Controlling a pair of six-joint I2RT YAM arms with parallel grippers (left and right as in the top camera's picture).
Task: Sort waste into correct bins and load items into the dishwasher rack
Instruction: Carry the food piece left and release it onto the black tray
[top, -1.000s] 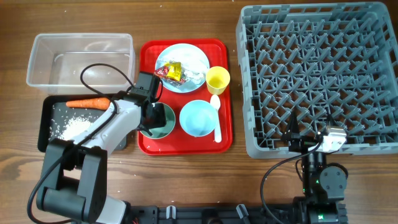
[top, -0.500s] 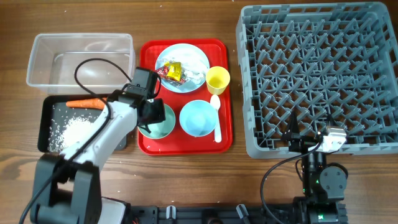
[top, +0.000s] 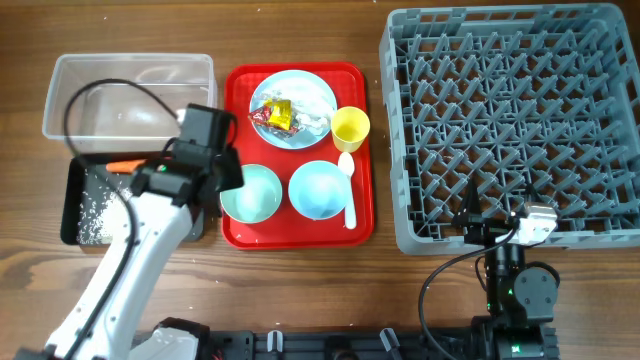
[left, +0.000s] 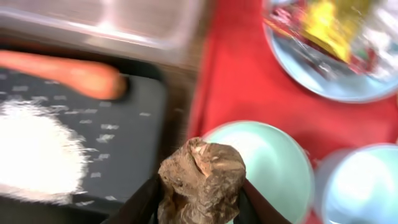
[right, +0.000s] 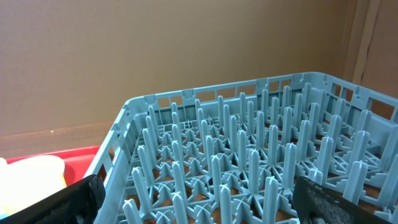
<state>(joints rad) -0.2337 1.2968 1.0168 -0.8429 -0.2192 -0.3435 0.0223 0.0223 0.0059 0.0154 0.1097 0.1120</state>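
Observation:
My left gripper (left: 200, 202) is shut on the small brown food lump (left: 200, 171), which hangs above the gap between the black tray (left: 124, 149) and the red tray. An orange carrot (left: 68, 74) and white rice (left: 34, 155) lie in the black tray. The nearest light blue bowl (top: 250, 193) is empty, and a second bowl (top: 322, 188) sits beside it. The plate (top: 300, 92) holds yellow and red wrappers (top: 275, 115) and tissue (top: 316, 122). A yellow cup (top: 350, 128) and a white spoon (top: 348, 200) sit on the red tray. My right gripper (right: 199, 202) stands open at the near edge of the dishwasher rack (top: 515, 120).
The clear tub (top: 130, 95) stands behind the black tray (top: 72, 200) at the left. The red serving tray (top: 298, 235) lies between the bins and the rack. Bare wooden table runs along the front edge. The left arm's cable loops over the tub.
My left gripper has lifted out of the near bowl with the brown lump and moved left toward the black tray. The bowl now shows empty. The right arm has not moved.

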